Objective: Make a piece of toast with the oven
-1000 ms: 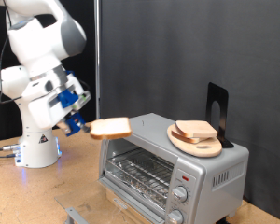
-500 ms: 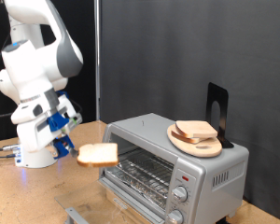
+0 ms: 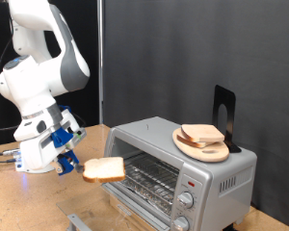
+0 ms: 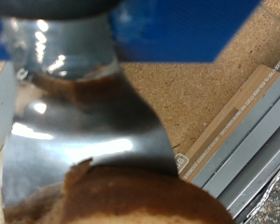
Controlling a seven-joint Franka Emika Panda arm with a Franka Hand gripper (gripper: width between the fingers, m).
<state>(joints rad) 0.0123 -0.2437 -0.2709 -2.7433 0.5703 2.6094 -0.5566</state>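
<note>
The piece of toast [image 3: 104, 170], a squarish pale slice with a light-brown crust, is held flat in the air on a metal spatula in my gripper [image 3: 77, 166], just off the open front of the oven, on the exterior view's left of it. The oven [image 3: 173, 164] is a small silver box with its door down, wire rack showing, and knobs at its front right. In the wrist view a shiny metal spatula blade lies under the brown crust of the toast [image 4: 131, 196], with wooden tabletop behind.
A round wooden board [image 3: 200, 144] with two more bread slices [image 3: 201, 134] lies on top of the oven, with a black stand [image 3: 223, 115] behind it. The oven's open door [image 3: 96, 219] juts over the wooden table [image 3: 29, 202]. A dark curtain hangs behind.
My gripper has carried the toast down and to the exterior view's left, from above the oven's top corner to the level of its open front.
</note>
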